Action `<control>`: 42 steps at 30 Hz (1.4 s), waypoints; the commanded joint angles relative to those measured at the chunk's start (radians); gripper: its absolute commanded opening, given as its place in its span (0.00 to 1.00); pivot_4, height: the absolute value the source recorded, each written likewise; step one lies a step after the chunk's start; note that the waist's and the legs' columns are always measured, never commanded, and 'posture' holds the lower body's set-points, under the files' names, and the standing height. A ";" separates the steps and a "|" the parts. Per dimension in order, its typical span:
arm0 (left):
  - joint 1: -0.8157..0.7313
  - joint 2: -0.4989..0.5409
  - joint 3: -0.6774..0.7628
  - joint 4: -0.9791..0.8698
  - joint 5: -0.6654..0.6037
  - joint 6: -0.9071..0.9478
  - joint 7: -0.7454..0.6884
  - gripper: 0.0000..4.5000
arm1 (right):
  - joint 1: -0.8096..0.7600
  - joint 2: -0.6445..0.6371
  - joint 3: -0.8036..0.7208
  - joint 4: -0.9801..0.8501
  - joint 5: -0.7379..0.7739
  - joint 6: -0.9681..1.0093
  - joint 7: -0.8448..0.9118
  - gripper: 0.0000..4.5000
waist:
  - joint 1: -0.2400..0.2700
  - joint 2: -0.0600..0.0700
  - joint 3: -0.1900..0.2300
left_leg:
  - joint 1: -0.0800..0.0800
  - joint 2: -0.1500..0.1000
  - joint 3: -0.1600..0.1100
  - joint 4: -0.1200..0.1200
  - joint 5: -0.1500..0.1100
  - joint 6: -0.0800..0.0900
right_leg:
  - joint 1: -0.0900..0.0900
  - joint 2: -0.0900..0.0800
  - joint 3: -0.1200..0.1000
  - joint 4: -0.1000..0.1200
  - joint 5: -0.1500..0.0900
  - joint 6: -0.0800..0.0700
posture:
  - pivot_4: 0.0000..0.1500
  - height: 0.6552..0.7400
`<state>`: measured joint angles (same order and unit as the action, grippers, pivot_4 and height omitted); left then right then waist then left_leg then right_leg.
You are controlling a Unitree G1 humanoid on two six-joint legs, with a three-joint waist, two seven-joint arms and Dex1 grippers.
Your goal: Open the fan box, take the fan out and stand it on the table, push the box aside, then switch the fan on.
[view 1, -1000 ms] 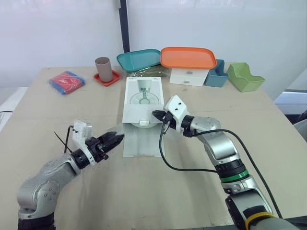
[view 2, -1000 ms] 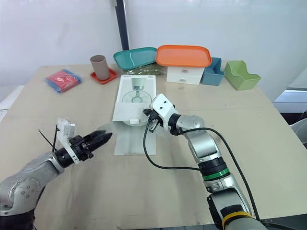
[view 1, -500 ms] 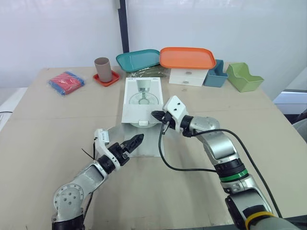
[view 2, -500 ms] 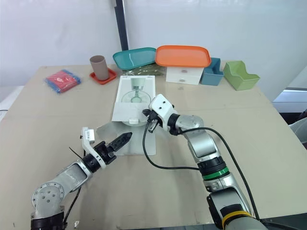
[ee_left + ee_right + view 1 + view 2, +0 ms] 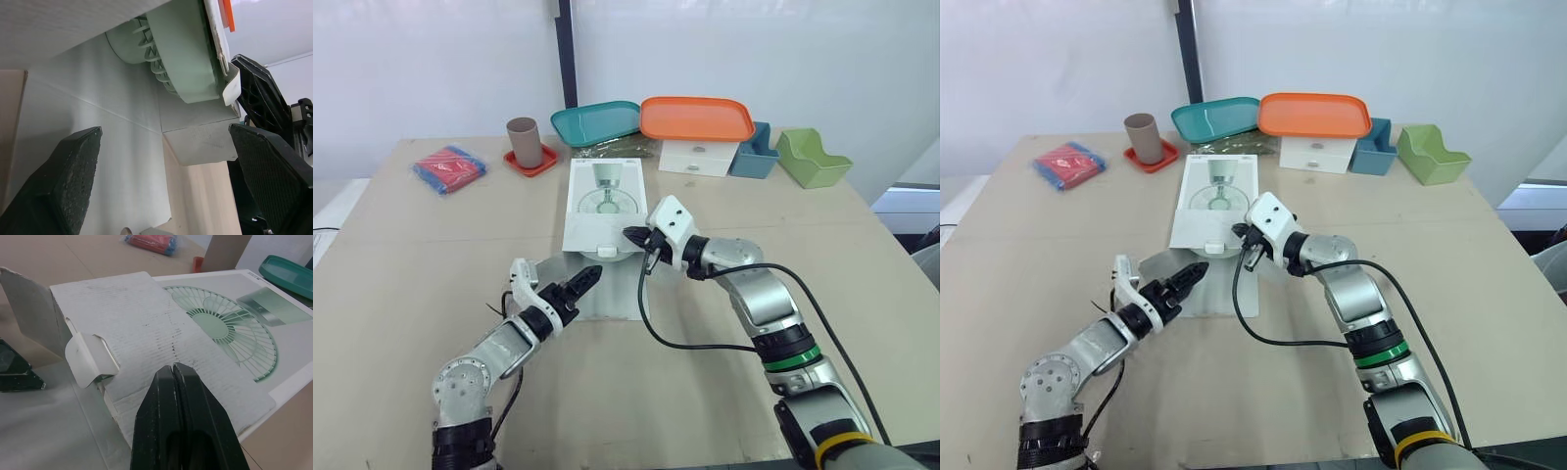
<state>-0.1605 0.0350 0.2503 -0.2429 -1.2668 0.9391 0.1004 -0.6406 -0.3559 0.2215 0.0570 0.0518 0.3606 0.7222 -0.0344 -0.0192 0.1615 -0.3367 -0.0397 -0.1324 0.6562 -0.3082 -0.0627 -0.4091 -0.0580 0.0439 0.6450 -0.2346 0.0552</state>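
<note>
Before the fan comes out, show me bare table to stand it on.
Free: table left of the fan box, nearer than the red packet; also right of the box, past the right gripper. Crowded: the far edge, with cup, trays and bins.

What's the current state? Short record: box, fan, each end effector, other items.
fan box: lying flat mid-table, near end open, flap out on the table
fan: inside the box, pale green grille visible at the opening
left end effector: open, pointed at the box opening
right end effector: shut, over the box top at the open end
behind the box: cup, teal tray, orange tray, green bin
task stage: box opened, fan not yet out
</note>
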 commanded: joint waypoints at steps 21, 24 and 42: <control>-0.084 -0.032 -0.035 0.151 0.012 -0.025 0.001 0.98 | 0.008 -0.026 0.007 -0.044 -0.003 0.017 0.007 0.00 | 0.011 0.000 0.000 | 0.000 -0.001 -0.001 0.000 0.001 -0.002 | 0.001 0.000 0.000 0.000 0.000 0.000 | 1.00 1.00; -0.090 -0.027 -0.044 0.153 0.026 -0.016 -0.011 0.98 | 0.008 -0.027 0.007 -0.041 -0.004 0.016 0.007 0.00 | 0.011 0.000 0.000 | 0.000 -0.001 -0.002 0.000 0.001 -0.002 | 0.001 0.000 0.000 0.000 0.000 0.000 | 1.00 1.00; -0.138 -0.019 -0.046 0.205 0.048 0.051 -0.037 0.98 | 0.015 -0.024 0.010 -0.045 -0.007 0.021 -0.001 0.00 | 0.018 0.000 -0.001 | -0.001 -0.003 -0.005 0.000 0.001 -0.003 | 0.002 -0.001 -0.001 -0.001 -0.001 0.002 | 1.00 1.00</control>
<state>-0.2930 0.0264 0.2341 -0.0706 -1.2292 0.9679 0.0644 -0.6346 -0.3773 0.2309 0.0371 0.0457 0.3752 0.7186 -0.0166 -0.0189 0.1610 -0.3372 -0.0423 -0.1374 0.6562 -0.3067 -0.0654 -0.4066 -0.0590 0.0428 0.6440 -0.2359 0.0576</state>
